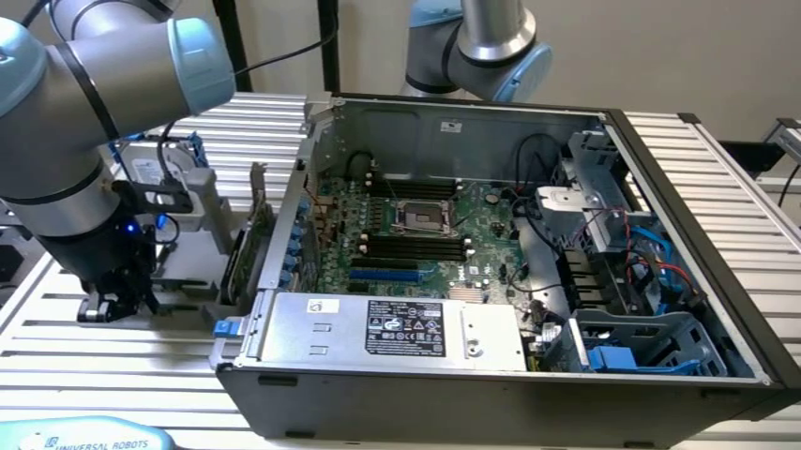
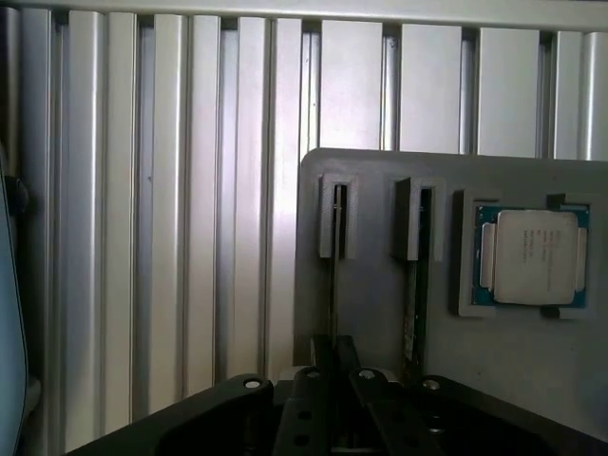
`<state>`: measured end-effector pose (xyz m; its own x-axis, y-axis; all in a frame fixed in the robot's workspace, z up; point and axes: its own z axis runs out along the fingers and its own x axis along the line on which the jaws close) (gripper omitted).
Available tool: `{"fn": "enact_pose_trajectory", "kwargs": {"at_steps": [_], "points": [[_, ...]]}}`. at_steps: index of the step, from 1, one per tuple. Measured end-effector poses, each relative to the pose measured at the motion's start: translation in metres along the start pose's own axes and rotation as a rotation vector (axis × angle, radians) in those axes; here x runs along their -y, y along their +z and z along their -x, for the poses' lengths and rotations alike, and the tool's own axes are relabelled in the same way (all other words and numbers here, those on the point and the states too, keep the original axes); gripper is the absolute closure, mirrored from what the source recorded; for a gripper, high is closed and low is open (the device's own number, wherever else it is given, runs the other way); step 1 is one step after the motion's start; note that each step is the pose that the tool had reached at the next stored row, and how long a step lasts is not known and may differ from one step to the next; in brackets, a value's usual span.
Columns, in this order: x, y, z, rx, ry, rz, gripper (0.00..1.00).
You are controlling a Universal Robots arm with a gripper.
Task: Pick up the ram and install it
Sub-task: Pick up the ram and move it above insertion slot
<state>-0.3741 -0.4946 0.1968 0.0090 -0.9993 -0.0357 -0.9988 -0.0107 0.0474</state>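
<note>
The gripper (image 2: 334, 353) held its fingers pinched on the ram (image 2: 333, 275), which stood on edge in the grey holder (image 2: 370, 313), long axis parallel to the table (image 2: 190, 237) slats

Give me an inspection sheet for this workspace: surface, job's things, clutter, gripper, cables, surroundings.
surface: ribbed aluminium table, grey fixture tray on it.
job's things: ram edge-on in a tray slot; second stick in the next slot; black memory slots in the open computer case.
clutter: processor chip in the tray; upright expansion card beside the case.
grippers: gripper down at the tray, at the ram.
cables: blue cables inside the case.
surroundings: second robot arm behind the case.
</note>
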Motion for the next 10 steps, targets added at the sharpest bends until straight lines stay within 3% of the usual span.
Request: {"fn": "enact_pose_trajectory", "kwargs": {"at_steps": [10], "points": [[0.0, -0.0001, -0.0013, 0.0, 0.0, 0.0001, 0.87]]}}
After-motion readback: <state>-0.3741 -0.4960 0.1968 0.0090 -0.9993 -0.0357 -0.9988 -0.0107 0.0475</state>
